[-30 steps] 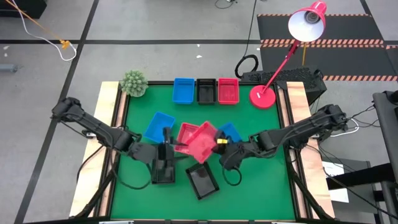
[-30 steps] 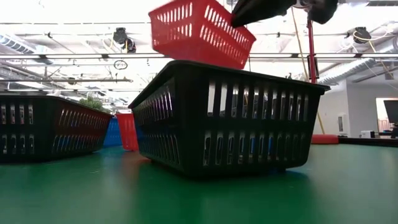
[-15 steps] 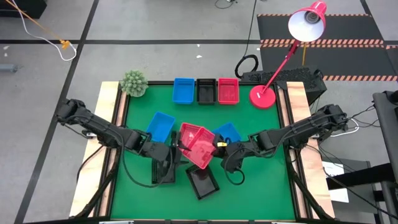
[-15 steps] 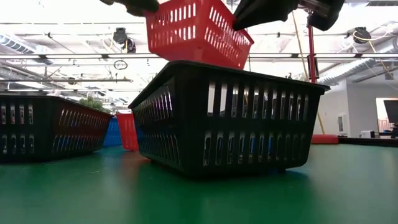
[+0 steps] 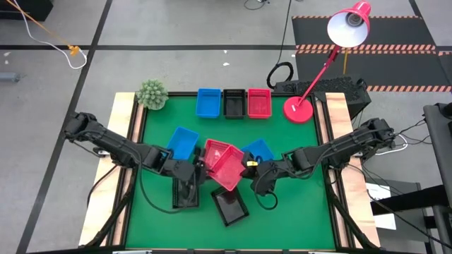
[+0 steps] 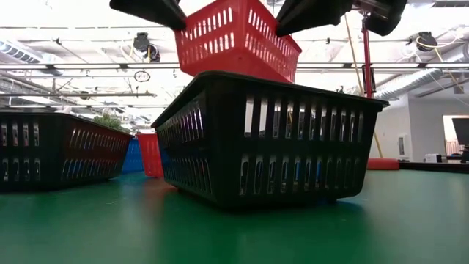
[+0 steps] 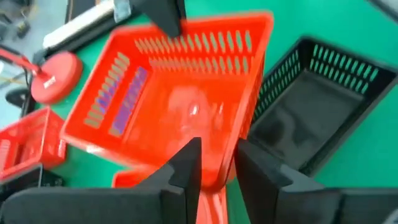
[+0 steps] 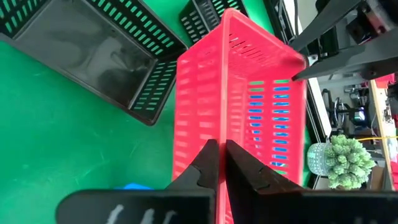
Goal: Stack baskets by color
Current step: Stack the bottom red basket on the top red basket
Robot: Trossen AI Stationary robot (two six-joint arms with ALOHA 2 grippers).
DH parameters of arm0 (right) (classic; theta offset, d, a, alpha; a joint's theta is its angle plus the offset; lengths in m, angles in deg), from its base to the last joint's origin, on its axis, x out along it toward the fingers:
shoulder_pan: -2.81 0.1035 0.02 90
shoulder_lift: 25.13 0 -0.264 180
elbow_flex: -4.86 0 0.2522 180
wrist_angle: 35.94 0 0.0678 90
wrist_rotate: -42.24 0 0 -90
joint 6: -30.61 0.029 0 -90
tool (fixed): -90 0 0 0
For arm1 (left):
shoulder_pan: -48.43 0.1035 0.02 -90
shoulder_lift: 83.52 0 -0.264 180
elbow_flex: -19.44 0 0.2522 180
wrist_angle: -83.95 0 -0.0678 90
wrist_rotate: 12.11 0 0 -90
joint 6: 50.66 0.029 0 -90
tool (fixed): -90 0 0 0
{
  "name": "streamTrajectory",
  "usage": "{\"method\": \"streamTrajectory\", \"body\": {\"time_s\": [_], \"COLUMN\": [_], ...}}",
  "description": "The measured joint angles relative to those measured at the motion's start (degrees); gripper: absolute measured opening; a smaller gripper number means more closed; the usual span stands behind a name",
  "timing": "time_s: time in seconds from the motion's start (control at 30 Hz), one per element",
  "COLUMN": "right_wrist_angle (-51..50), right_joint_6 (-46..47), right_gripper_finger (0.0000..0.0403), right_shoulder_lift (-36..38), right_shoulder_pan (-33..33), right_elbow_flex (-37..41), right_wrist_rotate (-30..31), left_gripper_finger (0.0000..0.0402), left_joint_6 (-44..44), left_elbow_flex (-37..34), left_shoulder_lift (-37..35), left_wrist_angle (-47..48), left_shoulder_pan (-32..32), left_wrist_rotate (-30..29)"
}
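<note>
**Red basket in two-arm transfer, mid-counter**

Counter (image 5: 282,204): green, carrying the baskets.
Red basket (image 5: 224,164): lifted and tilted above the loose black basket (image 5: 230,205), one gripper at each end.
Right gripper (image 5: 251,164): jaws pinched on its rim.
Left gripper (image 5: 200,168): jaws narrowing about the opposite wall.
Next, by judgement: one arm takes the load alone, then sets it down mid-counter.

Both arms reach toward the table's middle, the right gripper (image 8: 217,163) pinched shut on the rim of a raised red basket (image 5: 226,165), the left gripper (image 7: 217,163) at the opposite rim (fingers either side of the wall, a narrow gap between them)
</note>
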Motion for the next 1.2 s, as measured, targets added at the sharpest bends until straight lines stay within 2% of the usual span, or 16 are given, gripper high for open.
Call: {"method": "streamTrajectory", "body": {"time_s": [0.23, 0.33, 0.47, 0.63, 0.73, 0.8, 0.93, 1.03, 1.13, 1.2], "right_wrist_angle": [0.20, 0.35, 0.40, 0.60, 3.50, 5.01, 5.87, 6.64, 10.55, 15.71], "right_joint_6": [-0.11, -0.17, -0.11, 1.29, 6.32, 9.88, 17.66, 24.78, 27.68, 28.60], "right_gripper_finger": [0.0004, 0.0004, 0.0004, 0.0016, 0.0039, 0.0060, 0.0113, 0.0156, 0.0193, 0.0209], "right_shoulder_lift": [0.00, 0.00, -0.02, -0.02, -0.02, 0.00, 0.00, 0.00, 0.00, 0.00], "right_shoulder_pan": [0.00, 0.00, 0.00, 0.00, 0.00, 0.00, 0.09, 0.11, 0.07, 0.04], "right_elbow_flex": [0.00, 0.00, 0.00, 0.02, 0.02, 0.02, 0.02, 0.02, -0.07, -0.24], "right_wrist_rotate": [-0.01, -0.05, -0.08, 0.02, 2.19, 4.47, 8.77, 16.67, 26.09, 28.29], "left_gripper_finger": [0.0170, 0.0183, 0.0148, 0.0057, 0.0012, 0.0013, 0.0011, 0.0007, 0.0012, 0.0010], "left_joint_6": [0.91, 2.55, 6.07, 8.75, 9.60, 9.34, 7.51, 4.73, 1.06, -0.81], "left_elbow_flex": [0.00, 0.00, 0.00, 0.00, -0.11, -0.11, -0.07, -0.02, -0.09, 0.10], "left_shoulder_lift": [1.91, 3.67, 5.14, 5.25, 5.27, 5.14, 4.77, 3.75, 2.28, 1.99], "left_wrist_angle": [-1.31, -1.21, -1.20, -0.91, -0.39, -0.43, 1.70, 3.37, 6.53, 5.92], "left_shoulder_pan": [-0.63, -0.46, 0.05, 0.94, 1.17, 1.32, 1.67, 2.27, 3.41, 4.47], "left_wrist_rotate": [-0.83, -0.20, 0.52, 0.92, 1.18, -0.01, -7.86, -12.19, -16.58, -18.79]}}
